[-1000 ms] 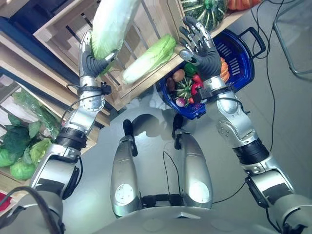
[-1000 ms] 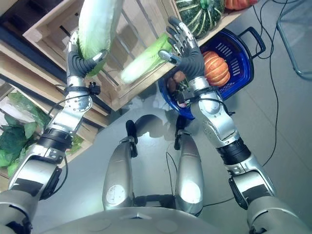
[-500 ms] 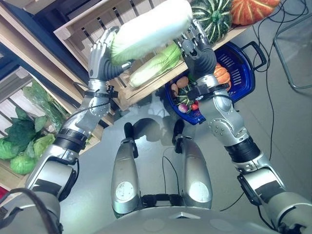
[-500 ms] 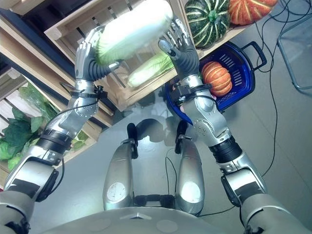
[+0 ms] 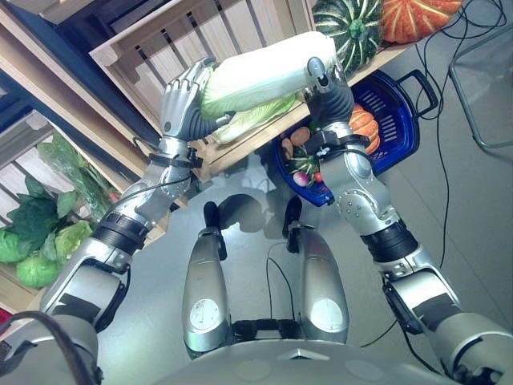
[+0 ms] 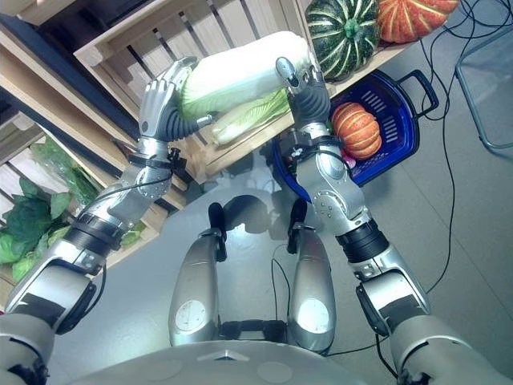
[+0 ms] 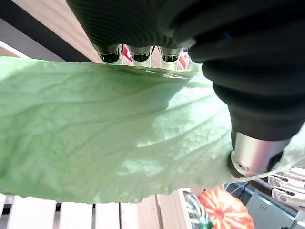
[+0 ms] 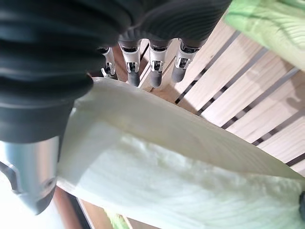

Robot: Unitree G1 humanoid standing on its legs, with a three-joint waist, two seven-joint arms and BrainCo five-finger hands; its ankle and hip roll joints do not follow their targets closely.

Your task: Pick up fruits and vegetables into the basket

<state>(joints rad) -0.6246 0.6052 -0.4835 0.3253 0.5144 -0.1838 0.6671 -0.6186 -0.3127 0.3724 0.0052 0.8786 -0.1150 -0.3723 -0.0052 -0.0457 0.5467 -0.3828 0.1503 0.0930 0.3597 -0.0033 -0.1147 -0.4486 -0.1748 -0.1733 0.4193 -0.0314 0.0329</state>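
Observation:
A long napa cabbage (image 5: 260, 70) lies level in the air in front of the wooden crate shelf (image 5: 152, 48). My left hand (image 5: 181, 103) is shut on its green leafy end, with the leaf (image 7: 105, 138) filling the space under the fingers. My right hand (image 5: 330, 90) is open around the white stem end (image 8: 157, 167), thumb on one side and fingers (image 8: 155, 67) behind. The blue basket (image 5: 407, 112) stands on the floor below and to the right of my right hand. It holds an orange pumpkin (image 6: 354, 128) and several small vegetables (image 5: 303, 152).
A second napa cabbage (image 5: 258, 120) lies in the crate just behind the held one. A green striped squash (image 5: 353, 28) and an orange pumpkin (image 5: 417, 16) sit on the shelf above the basket. Leafy greens (image 5: 32, 241) fill a lower crate at far left.
The cabbage swung from upright in my left hand to lying across. My right hand, open and apart a second ago, has moved onto the white end.

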